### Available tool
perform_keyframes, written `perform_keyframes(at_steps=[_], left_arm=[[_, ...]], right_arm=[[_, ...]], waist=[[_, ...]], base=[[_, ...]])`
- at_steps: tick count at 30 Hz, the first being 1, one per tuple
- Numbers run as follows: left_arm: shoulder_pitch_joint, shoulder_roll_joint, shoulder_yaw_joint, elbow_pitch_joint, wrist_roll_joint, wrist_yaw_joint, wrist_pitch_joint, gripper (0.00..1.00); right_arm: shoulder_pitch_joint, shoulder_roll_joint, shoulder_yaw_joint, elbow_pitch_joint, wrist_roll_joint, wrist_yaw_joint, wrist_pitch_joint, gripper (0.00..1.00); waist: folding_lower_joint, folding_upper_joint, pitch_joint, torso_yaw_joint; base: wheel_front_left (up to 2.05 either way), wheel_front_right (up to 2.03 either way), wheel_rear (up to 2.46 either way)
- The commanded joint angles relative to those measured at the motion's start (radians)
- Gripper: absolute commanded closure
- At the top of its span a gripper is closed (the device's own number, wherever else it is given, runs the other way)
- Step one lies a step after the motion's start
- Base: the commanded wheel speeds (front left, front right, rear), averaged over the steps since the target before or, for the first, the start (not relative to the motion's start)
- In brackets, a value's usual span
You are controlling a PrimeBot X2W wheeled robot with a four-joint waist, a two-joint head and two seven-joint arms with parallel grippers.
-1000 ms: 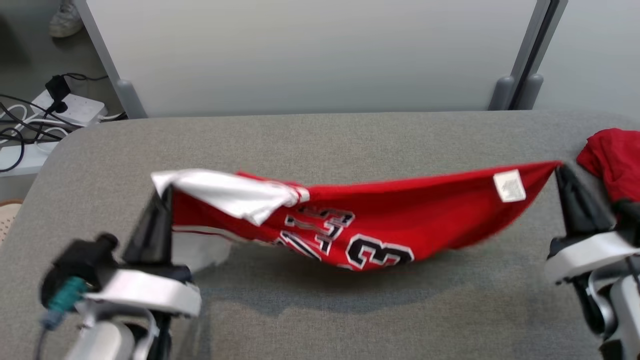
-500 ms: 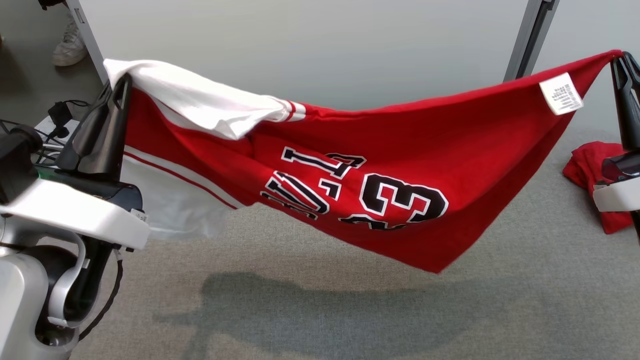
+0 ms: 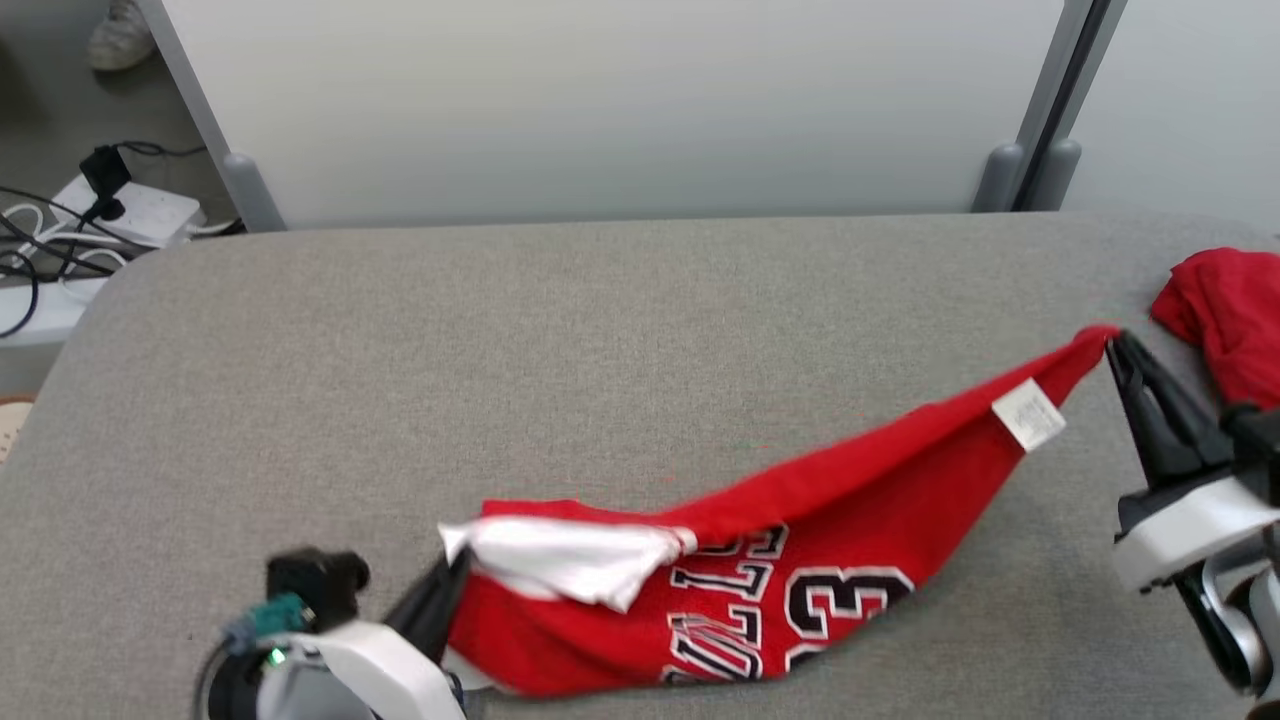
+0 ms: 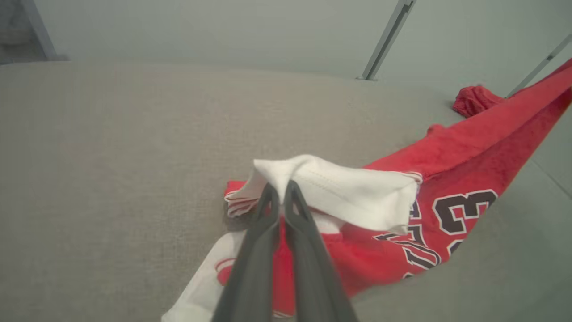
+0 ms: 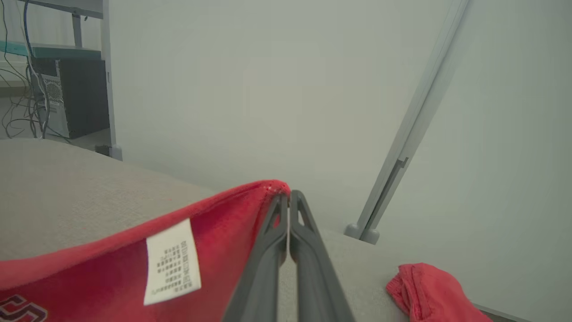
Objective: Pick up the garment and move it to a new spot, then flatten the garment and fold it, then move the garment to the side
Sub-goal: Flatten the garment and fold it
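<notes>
1. Nearest, at the near-left of the worktop [image 3: 500,350], the left gripper [image 3: 455,572] had its fingers pinched tight on a white corner of the garment [image 3: 800,540]. The cloth below that corner was bunched on the worktop.
2. The garment, a red jersey printed with a black and white 23, lay across the near middle of the worktop, part resting and part hanging. Its long axis ran slantwise from near-left to far-right, and the held edge was drawn into a sagging line.
3. Further right, that edge rose past a white label [image 3: 1028,415] to a red corner. The right gripper [image 3: 1115,342] held this corner clear of the worktop, fingers closed on it.
4. Judged from this, the pick-up was done and the move to a new spot was about finished. Flattening looked barely begun, since the cloth was creased and doubled. Folding and moving it aside were left.
5. Farthest right, a second red cloth [image 3: 1225,310] sat crumpled just beyond the right gripper.
</notes>
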Motion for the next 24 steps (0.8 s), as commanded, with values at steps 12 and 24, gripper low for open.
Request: perform_keyframes(at_steps=[12,24], left_arm=[[-0.010,-0.053,-0.075,0.187,0.049,0.003,-0.024,0.00],[0.024,-0.033,-0.094,0.086,0.087,0.066,0.002,0.55]], right_arm=[[0.037,-0.018,0.026,0.042,0.031,0.000,-0.012,1.00],[0.055,-0.006,0.020,0.051,0.034,0.000,-0.015,1.00]], waist=[[0.0000,-0.0001,0.066,0.018],[0.0000,-0.0001,0.051,0.023]], base=[[0.00,0.00,0.00],[0.00,0.00,0.00]])
